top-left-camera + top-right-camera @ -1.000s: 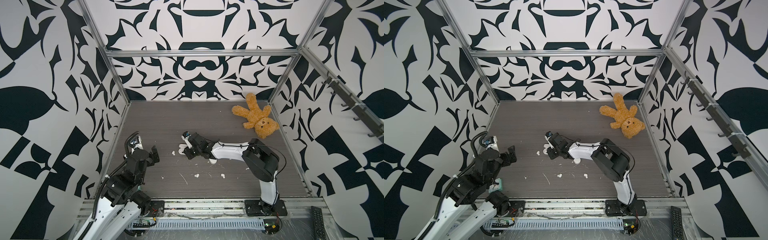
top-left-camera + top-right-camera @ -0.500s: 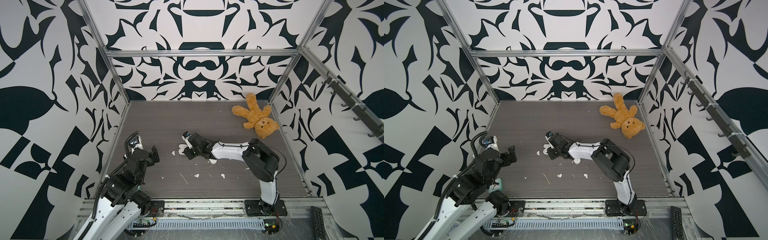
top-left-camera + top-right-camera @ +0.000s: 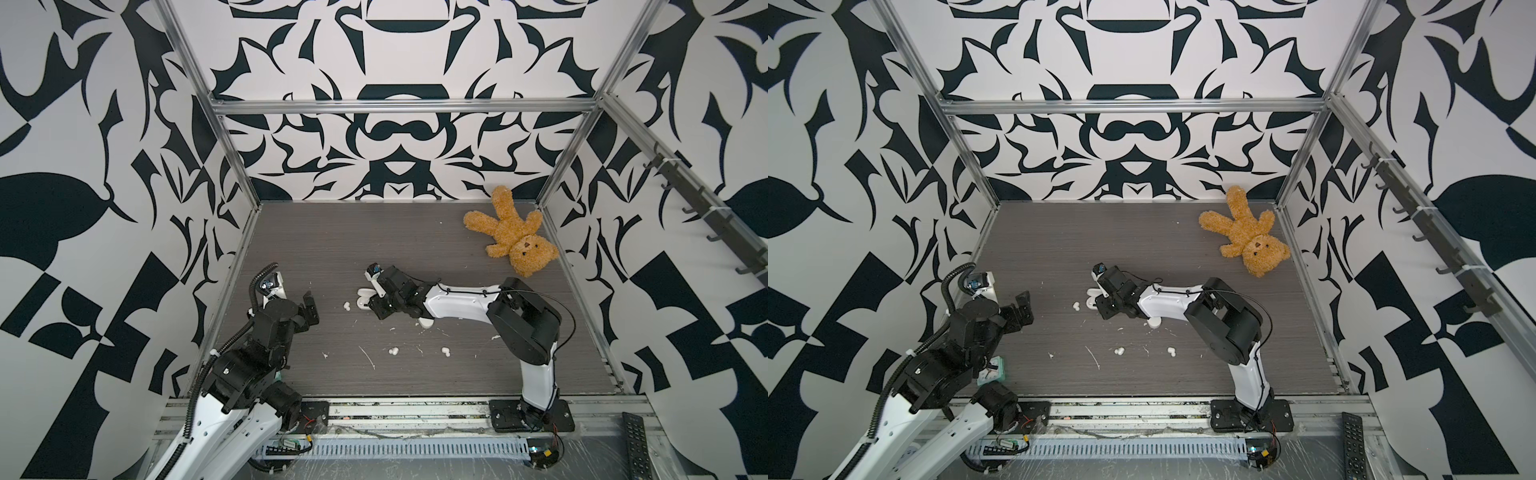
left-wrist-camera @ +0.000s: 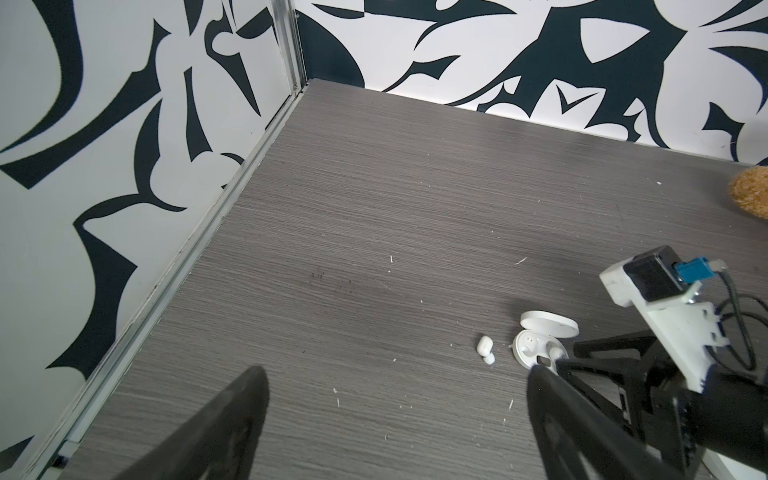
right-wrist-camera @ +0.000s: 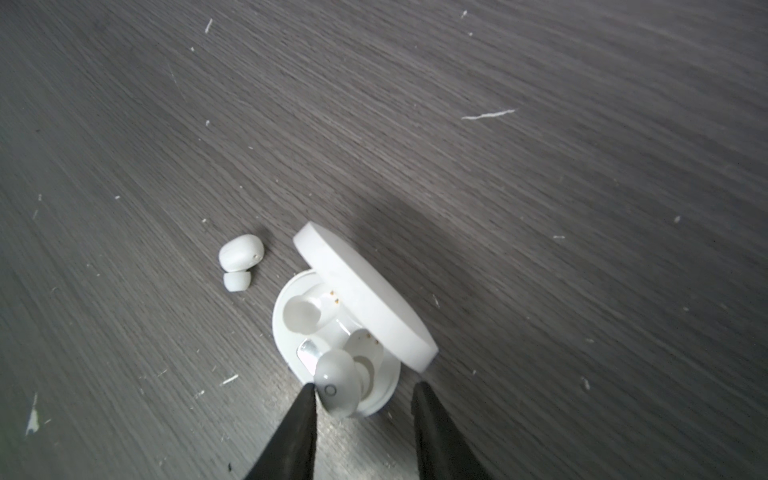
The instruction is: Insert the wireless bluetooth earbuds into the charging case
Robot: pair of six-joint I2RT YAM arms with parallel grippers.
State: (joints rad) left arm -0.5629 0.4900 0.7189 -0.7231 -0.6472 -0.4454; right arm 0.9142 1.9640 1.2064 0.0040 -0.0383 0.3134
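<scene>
Earbud (image 5: 336,382) and right hand (image 5: 365,388) meet at the charging case (image 5: 286,332). The bud lies between the hand's narrowly parted fingers, close beside one and clear of the other, so nothing is clamped. It rests tilted, half in the socket at the case's right end. The lid (image 5: 361,291) stands raised on the far side. A second earbud (image 5: 241,259) lies on the bench (image 5: 540,166) just left of the case, not touching it. Nearer the front edge lie a third earbud (image 3: 393,351) and a fourth earbud (image 3: 445,352), well apart. A second case (image 3: 426,323) shows from under the right forearm (image 3: 461,301). The left hand (image 4: 397,370) is spread wide and empty at the bench's left side. A teddy bear (image 3: 511,237) lies in the far right corner.
</scene>
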